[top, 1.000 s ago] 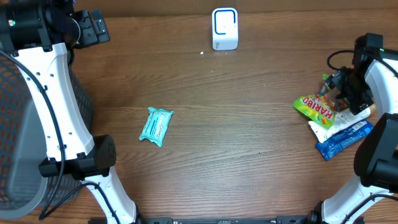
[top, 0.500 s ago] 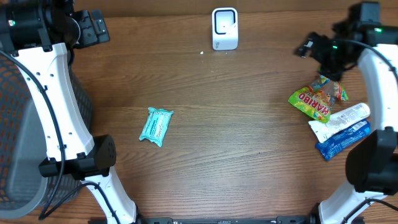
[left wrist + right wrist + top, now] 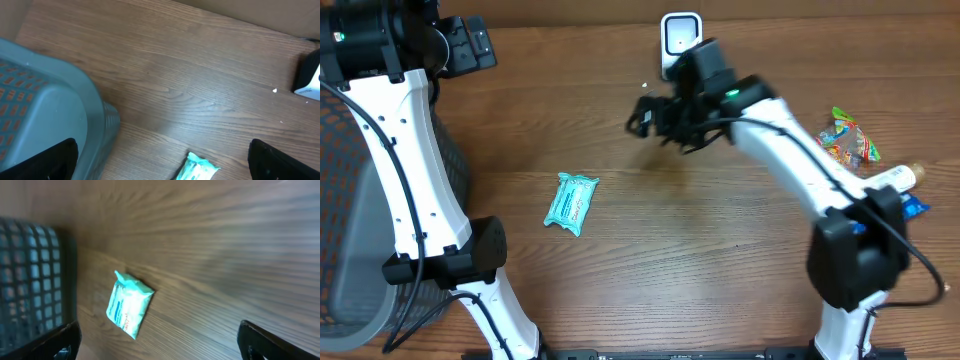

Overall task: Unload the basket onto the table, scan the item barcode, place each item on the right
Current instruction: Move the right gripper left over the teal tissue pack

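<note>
My right fingers [image 3: 650,117] are wide apart w/ nothing between them, hanging over bare desk [image 3: 720,260]. The teal packet [image 3: 129,305], prob. the item to scan, lies flat further to the left, not far from the basket [image 3: 350,220]. The wrist view is smeared, so I judge the first risk is too much speed: I could overshoot and push the packet against the basket instead of catching it. It also looks thin and crinkly, so the fingers may scrape the desk or pinch only a sealed edge, and then it hangs and twists. I cannot see a barcode, so it may end up facing away from the scanner [image 3: 681,45]. My forearm passes just in front of the scanner and could knock it when I lift. My left fingers [image 3: 470,45] are also apart, empty, at the far corner.
</note>
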